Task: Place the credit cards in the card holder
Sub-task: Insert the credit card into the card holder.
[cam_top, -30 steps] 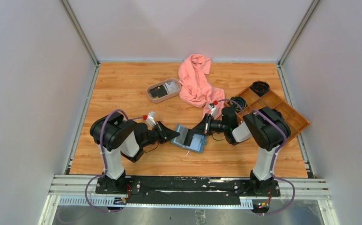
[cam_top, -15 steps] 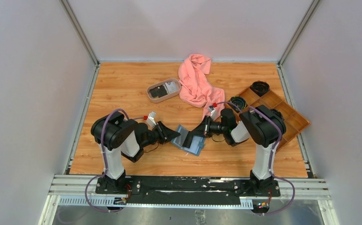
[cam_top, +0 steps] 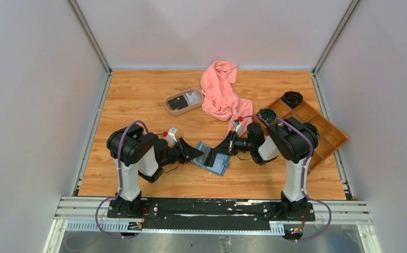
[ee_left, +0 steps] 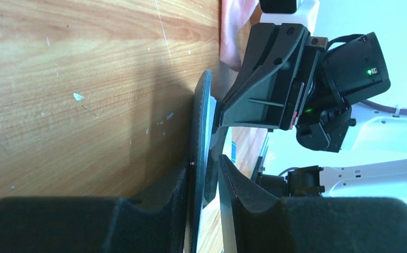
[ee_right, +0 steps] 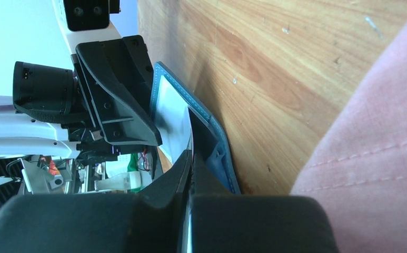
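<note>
The teal-blue card holder [cam_top: 218,163] lies open on the table between the two arms. My left gripper [cam_top: 192,153] is part open around its left flap, which shows edge-on [ee_left: 203,105] between my fingers [ee_left: 176,185], with a slim gap on one side. My right gripper [cam_top: 223,146] is shut on a thin dark card [ee_right: 200,134] whose far end sits against the holder's blue inner pocket [ee_right: 220,150]. That card shows in the top view as a dark strip [cam_top: 211,153]. More cards, a black one and a pale one, lie in the oval beige tray [cam_top: 169,101].
A pink cloth [cam_top: 219,94] lies at the back centre and reaches close behind my right wrist. A brown wooden compartment tray [cam_top: 331,138] stands at the right and holds black round objects [cam_top: 293,98]. Metal frame rails and grey walls surround the table.
Both grippers and the card holder have barely moved sideways. My right gripper has pushed the dark card further towards the holder.
</note>
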